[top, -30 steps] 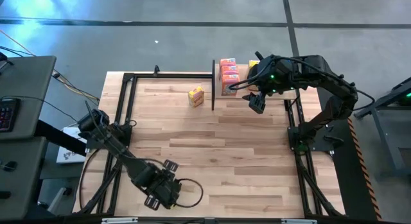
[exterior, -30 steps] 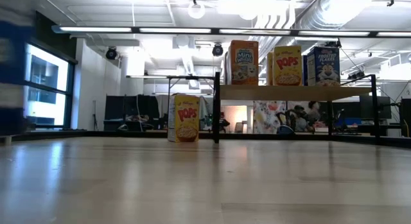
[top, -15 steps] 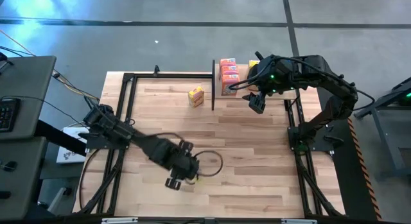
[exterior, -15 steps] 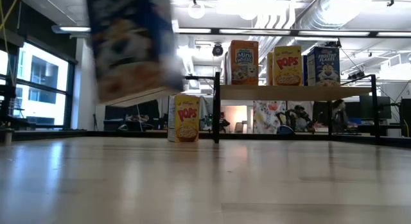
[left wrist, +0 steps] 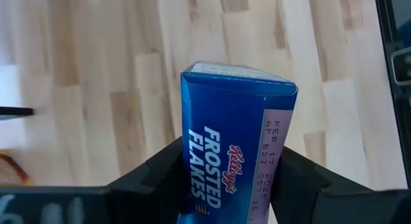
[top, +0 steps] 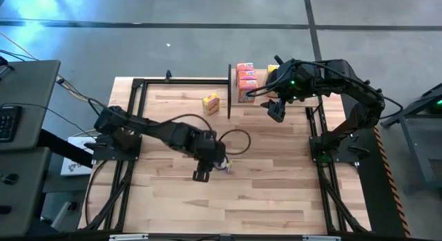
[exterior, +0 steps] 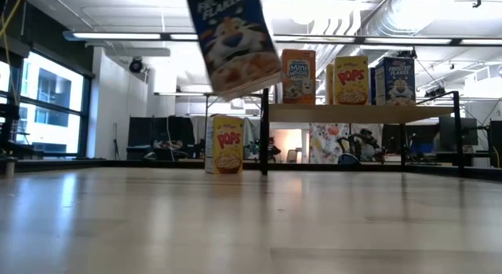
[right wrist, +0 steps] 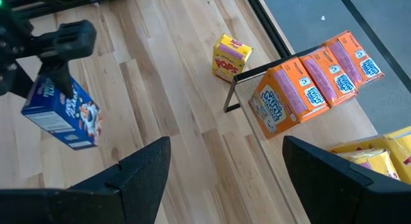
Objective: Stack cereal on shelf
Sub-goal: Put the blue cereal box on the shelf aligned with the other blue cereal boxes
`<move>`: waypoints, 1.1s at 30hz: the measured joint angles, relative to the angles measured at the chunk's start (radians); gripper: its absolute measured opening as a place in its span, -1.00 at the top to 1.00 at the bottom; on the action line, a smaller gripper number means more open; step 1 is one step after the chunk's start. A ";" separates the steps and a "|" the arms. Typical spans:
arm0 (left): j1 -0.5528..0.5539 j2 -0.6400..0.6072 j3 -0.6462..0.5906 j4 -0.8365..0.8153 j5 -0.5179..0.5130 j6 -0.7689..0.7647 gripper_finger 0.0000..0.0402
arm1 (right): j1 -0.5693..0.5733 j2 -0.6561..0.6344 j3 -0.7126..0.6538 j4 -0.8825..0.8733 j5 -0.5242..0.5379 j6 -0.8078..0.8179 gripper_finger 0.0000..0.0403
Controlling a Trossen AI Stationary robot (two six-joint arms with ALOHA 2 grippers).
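Observation:
My left gripper (top: 215, 162) is over the middle of the table, shut on a blue Frosted Flakes box (exterior: 234, 42), also seen from my right wrist (right wrist: 61, 115). My right gripper (top: 276, 111) hangs open and empty just in front of the shelf (exterior: 361, 113). On the shelf board stand orange boxes (top: 245, 79), a yellow Pops box (exterior: 351, 80) and a blue box (exterior: 394, 82). Another yellow Pops box (top: 211, 103) stands upright on the table, left of the shelf's post. My left gripper pinches the blue box near its upper end (right wrist: 56, 89) between its two fingers, one finger (left wrist: 160, 179) on each of two opposite sides. The fingers come from above, pointing down. The box hangs below them, tilted, lifted clear of the table.
A black metal frame (top: 131, 130) runs along the table's left, far and right edges. The shelf's black post (top: 229, 89) stands between the loose yellow box and the shelf. Bare tabletop (top: 262, 186) lies in front of the shelf.
My left gripper has swung from the table's near left corner toward the middle and right, carrying the blue box clear of the table. In the low view the box has crossed from the left edge to the middle, tilting on the way.

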 joint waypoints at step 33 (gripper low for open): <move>0.189 -0.001 0.104 0.002 0.000 0.059 0.13 | 0.000 0.000 0.000 0.011 -0.079 -0.141 -0.45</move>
